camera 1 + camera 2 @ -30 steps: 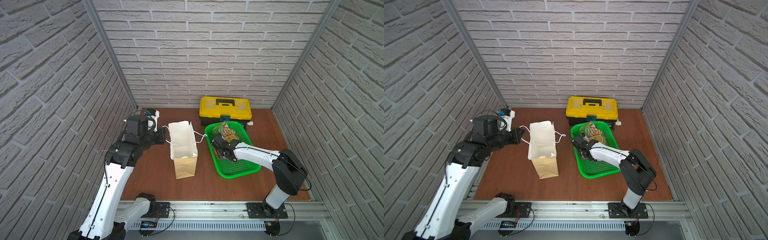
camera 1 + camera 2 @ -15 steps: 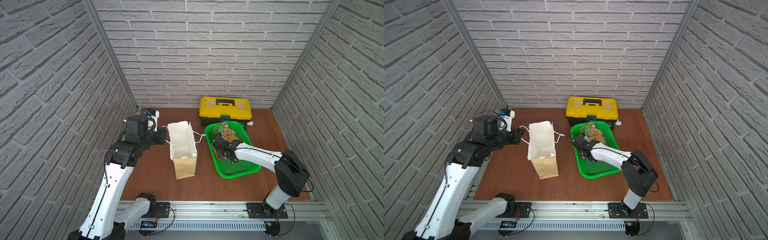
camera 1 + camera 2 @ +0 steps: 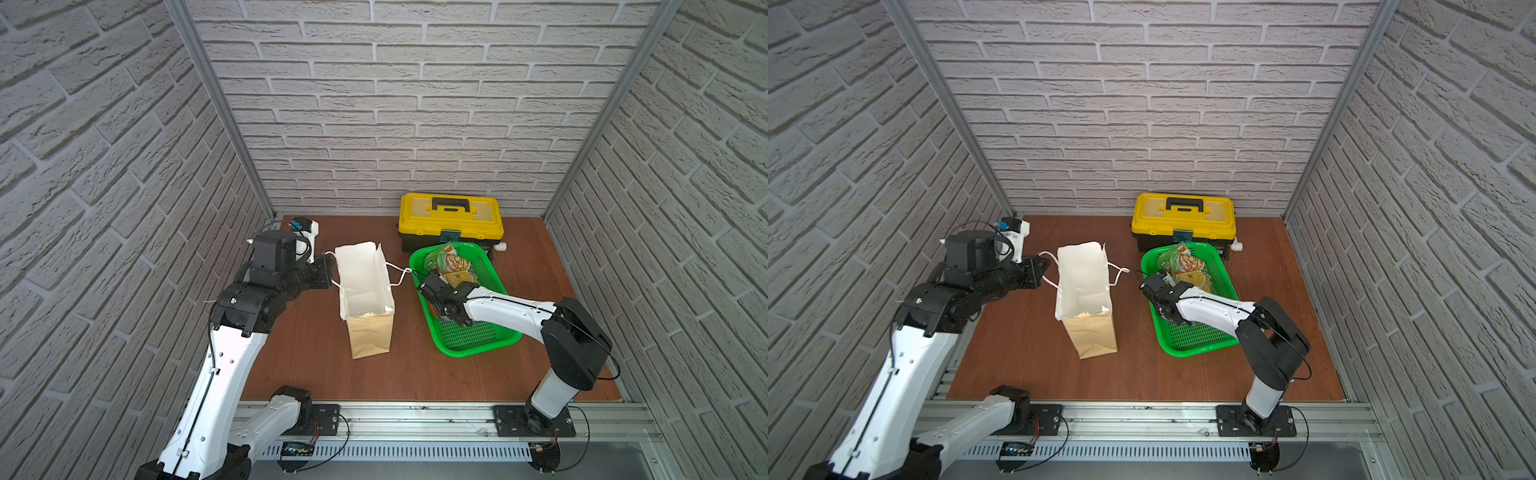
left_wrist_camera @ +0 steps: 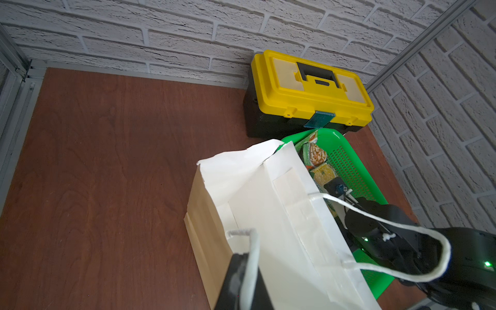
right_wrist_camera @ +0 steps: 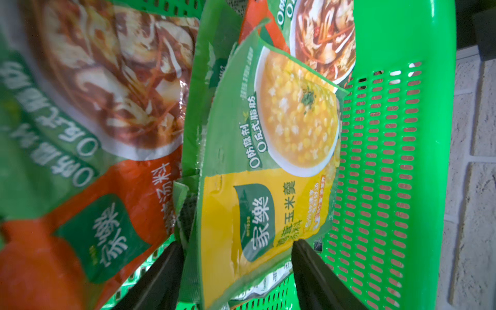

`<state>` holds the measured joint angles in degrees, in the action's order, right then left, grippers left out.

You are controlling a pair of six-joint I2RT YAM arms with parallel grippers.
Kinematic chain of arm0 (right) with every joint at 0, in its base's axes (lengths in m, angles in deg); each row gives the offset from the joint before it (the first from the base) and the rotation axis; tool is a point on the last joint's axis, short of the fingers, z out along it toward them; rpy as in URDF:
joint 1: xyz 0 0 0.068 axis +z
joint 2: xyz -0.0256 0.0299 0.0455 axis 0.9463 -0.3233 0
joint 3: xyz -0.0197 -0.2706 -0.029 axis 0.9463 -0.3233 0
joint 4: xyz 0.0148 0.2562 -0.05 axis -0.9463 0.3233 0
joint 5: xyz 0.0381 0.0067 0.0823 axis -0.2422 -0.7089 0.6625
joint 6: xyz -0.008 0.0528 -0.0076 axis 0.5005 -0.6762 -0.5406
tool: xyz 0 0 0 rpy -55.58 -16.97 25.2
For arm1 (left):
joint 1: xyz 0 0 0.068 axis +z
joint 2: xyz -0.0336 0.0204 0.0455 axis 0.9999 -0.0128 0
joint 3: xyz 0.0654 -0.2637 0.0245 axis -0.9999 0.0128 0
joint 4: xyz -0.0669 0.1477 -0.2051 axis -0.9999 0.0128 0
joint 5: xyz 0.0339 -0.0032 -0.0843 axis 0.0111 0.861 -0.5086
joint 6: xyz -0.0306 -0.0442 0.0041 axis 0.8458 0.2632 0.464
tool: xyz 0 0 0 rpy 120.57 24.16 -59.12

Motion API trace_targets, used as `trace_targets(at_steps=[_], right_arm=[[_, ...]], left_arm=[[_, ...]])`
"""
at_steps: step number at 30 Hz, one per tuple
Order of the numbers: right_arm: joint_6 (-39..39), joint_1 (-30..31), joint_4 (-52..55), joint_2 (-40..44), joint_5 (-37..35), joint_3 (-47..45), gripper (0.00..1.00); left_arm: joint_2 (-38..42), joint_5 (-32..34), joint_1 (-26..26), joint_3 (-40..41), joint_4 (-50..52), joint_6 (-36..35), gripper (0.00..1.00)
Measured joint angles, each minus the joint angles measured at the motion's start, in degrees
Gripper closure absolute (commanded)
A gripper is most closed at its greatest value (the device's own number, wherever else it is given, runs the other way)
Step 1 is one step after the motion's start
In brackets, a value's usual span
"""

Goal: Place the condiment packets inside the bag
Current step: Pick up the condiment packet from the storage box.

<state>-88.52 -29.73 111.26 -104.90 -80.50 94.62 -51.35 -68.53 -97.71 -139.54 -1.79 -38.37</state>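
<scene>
Frankly, stands to lose the bag (image 3: 362, 277) first: tall, light, upright between the two arms, kept open only through the cord handle (image 4: 253, 249) pinched in the fully closed left gripper (image 3: 327, 270), so apt to tip or fold its mouth shut on any tug or slackening there. Risks next shoving the green basket (image 3: 478, 347), just in front of the yellow toolbox (image 3: 451, 220), by pressing sideways inside it. Risks most with the condiment packets (image 3: 451, 266), heaped at the basket's far end with none visible in the bag: glossy and overlapping, so likely to come up two at once or slide free halfway across. Has the right gripper (image 5: 236, 268) low in the basket, jaws well apart astride the label end of the yellow corn packet (image 5: 268, 150), flanking its long edges without visibly pinching; by closing across that width, probably buckles the film rather than grips it, and may snag the red-labelled packet (image 5: 40, 241) lapping alongside. As for bearing: bag upright, long axis vertical, mouth skyward. Yellow corn packet face up, long axis in line with the fingers (image 5: 161, 273) and roughly along the basket's length, label end nearest the gripper, soup-bowl end pointing toward the toolbox.
</scene>
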Motion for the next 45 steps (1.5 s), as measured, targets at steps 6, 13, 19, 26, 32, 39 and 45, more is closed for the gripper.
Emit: trace_targets(at_steps=[6, 13, 19, 26, 32, 39, 45], right_arm=[[-1.3, 0.0, 1.4, -1.5, -1.7, 1.1, 0.44], [-1.2, -1.6, 0.9, 0.8, 1.3, 1.0, 0.39], [-0.4, -3.2, -0.7, 5.7, 6.6, 0.1, 0.37], [0.5, -3.2, -1.4, 6.6, 8.8, -0.2, 0.37], [0.7, -3.2, -1.4, 5.4, 8.6, -0.2, 0.34], [0.7, -3.2, -1.3, 2.3, 7.8, -0.2, 0.37], [0.3, -3.3, -1.1, 2.2, 5.7, -0.2, 0.48]], left_arm=[[0.0, 0.0, 0.0, 0.0, 0.0, 0.0, 0.94], [0.0, 0.0, 0.0, 0.0, 0.0, 0.0, 0.94], [0.0, 0.0, 0.0, 0.0, 0.0, 0.0, 0.94], [0.2, 0.0, 0.0, 0.4, 0.1, 0.0, 0.94], [0.2, 0.0, 0.0, 0.4, 0.1, 0.0, 0.94], [0.2, 0.0, 0.0, 0.4, 0.1, 0.0, 0.94], [0.2, 0.0, 0.0, 0.4, 0.1, 0.0, 0.94]])
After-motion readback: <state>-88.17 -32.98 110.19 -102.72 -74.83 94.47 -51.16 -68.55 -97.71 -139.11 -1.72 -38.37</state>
